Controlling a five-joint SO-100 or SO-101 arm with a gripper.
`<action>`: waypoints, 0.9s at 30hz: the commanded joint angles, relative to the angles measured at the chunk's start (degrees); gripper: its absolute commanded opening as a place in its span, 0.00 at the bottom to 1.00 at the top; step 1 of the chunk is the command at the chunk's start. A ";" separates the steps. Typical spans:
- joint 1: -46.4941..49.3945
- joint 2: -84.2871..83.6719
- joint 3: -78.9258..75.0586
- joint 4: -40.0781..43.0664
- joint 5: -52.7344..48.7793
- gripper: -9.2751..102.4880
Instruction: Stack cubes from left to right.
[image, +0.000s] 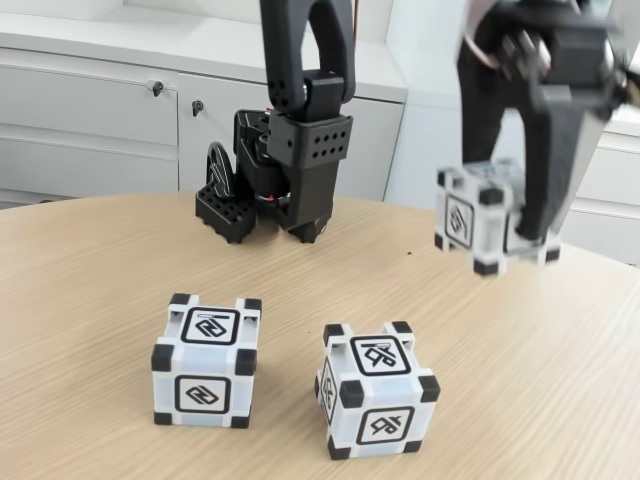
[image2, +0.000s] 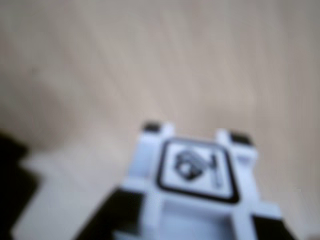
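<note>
Two white cubes with black corners rest on the wooden table in the fixed view, one at front left and one at front centre, a small gap between them. A third cube hangs blurred in the air at the right, well above the table, with my gripper shut on it. The wrist view shows that held cube close up and out of focus at the bottom, a glyph face towards the camera, with a dark finger beside it and bare tabletop behind.
The arm's black base and lower links stand at the back centre of the table. White cabinets run behind the table's curved far edge.
</note>
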 joint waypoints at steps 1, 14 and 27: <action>6.42 8.53 -2.46 0.44 -2.64 0.22; 34.63 11.16 -1.49 -0.53 -18.46 0.22; 48.34 10.90 -1.32 -0.53 -26.02 0.23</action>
